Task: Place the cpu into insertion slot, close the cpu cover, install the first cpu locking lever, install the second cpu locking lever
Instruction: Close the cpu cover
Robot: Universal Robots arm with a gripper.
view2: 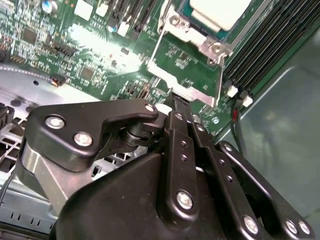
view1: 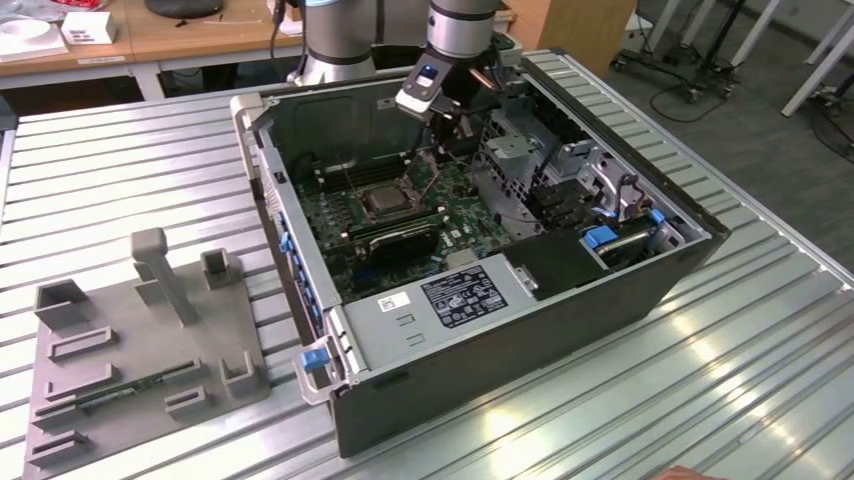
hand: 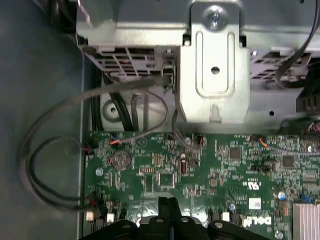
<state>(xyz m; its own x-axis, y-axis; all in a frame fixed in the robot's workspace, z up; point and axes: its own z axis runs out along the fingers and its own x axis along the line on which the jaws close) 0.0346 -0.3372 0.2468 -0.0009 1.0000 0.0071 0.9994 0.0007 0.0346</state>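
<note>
The cpu (view2: 220, 12), a pale silver square, lies in the insertion slot (view1: 383, 203) on the green motherboard. The cpu cover (view2: 165, 75), a thin silvery frame with a square window, stands swung open beside the slot, and the board shows through its window. My gripper (view2: 178, 106) is shut with its black fingers (hand: 168, 206) pressed together and nothing visible between them. Its tips sit at the cover's free edge; I cannot tell whether they touch it. In the exterior view the gripper (view1: 447, 140) hangs inside the case, above the far part of the board.
The open computer case (view1: 694, 235) lies on a ribbed metal table (view1: 134, 180). A metal drive cage (hand: 215, 65) and loose black cables (hand: 55, 150) flank the board. Memory slots (view2: 265, 45) run beside the socket. A grey fixture tray (view1: 147, 340) sits at the exterior view's left.
</note>
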